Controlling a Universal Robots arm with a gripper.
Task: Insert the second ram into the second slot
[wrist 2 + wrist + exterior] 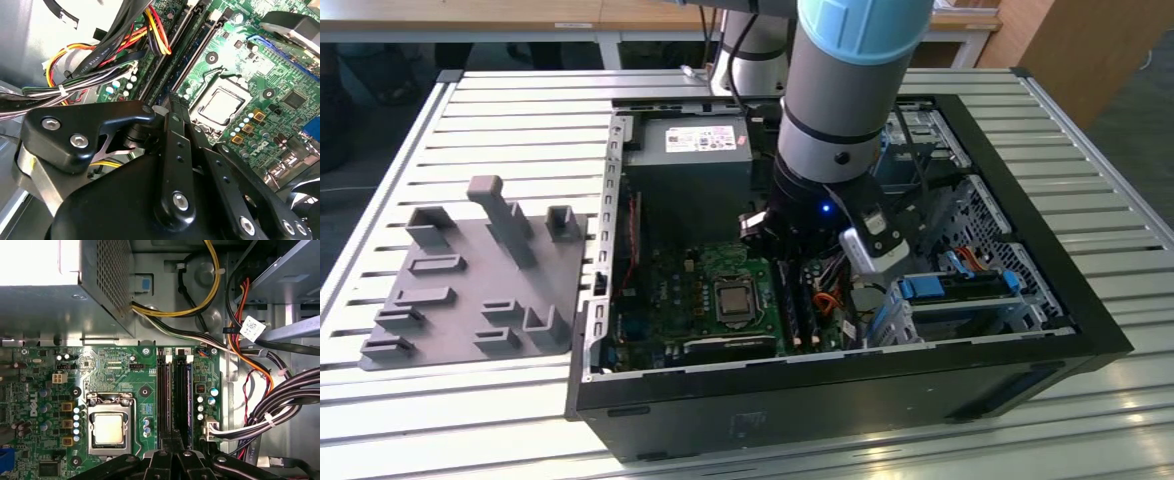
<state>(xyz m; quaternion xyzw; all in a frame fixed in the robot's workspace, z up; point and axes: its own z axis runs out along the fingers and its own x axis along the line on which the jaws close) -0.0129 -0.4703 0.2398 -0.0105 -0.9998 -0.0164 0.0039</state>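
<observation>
Two memory slots (175, 390) sit to one side of the CPU socket (109, 429); the gripper (172, 456) sits directly over them, fingers drawn close, seemingly pressing the second ram (188, 400) edge-down. Press squarely, stick upright, until it seats.

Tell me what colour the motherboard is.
Green; the motherboard shows best in the first wrist view.
</observation>
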